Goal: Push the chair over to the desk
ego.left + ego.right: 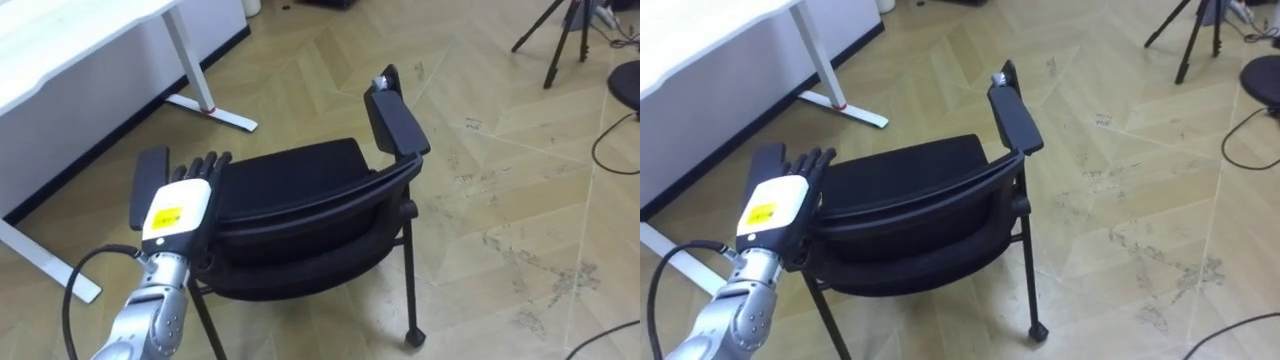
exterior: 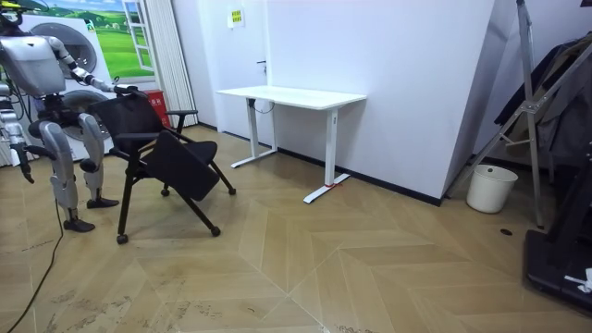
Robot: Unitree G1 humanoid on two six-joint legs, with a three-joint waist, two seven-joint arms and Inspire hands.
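A black chair [image 1: 300, 200] with padded armrests and small wheels stands on the wood floor right in front of me. In the room view the chair [image 2: 157, 139] is between me and the white desk, its seat tilted down. My left hand [image 1: 185, 205] rests with straight fingers on the left end of the backrest's top edge, next to the left armrest [image 1: 150, 185]. The same hand [image 1: 775, 205] shows in the right eye view. My right arm hangs by my side at the room view's left edge, its hand [image 2: 25, 172] too small to read.
A white desk [image 1: 60, 50] on metal legs stands to my left against the wall [image 2: 291, 95]. A tripod [image 1: 570, 40] and a dark cable [image 1: 610, 150] lie ahead on the right. A white bin [image 2: 490, 188] stands by the far wall.
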